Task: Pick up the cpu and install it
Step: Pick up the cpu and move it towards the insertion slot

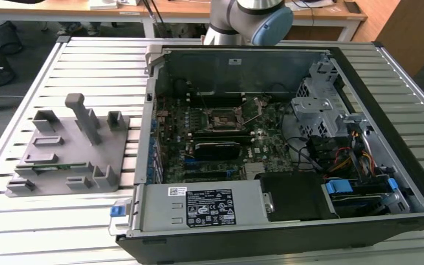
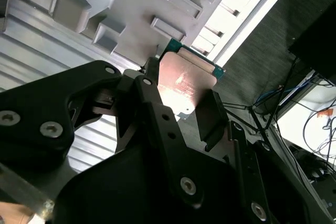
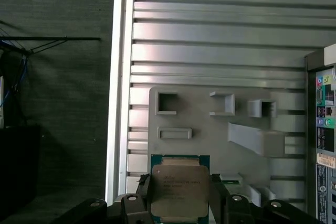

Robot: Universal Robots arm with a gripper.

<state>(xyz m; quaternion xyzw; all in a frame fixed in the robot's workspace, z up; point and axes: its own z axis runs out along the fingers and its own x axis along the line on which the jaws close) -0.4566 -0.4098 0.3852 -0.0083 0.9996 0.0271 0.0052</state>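
The gripper had its jaws closed on two opposite edges of the cpu (silver-grey lid, green rim), which hung over one edge of the grey fixture block in both wrist views. That block lay on the slatted worktop, just beside the open computer case, whose socket sat well apart from the block.

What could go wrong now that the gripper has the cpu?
1. The gripper pinches the cpu by two opposite edges only. A jolt might tilt it or drop it toward the grey fixture seen beyond it.
2. The socket lies deep inside the open case, near cables and a drive cage, so the gripper could snag going in.
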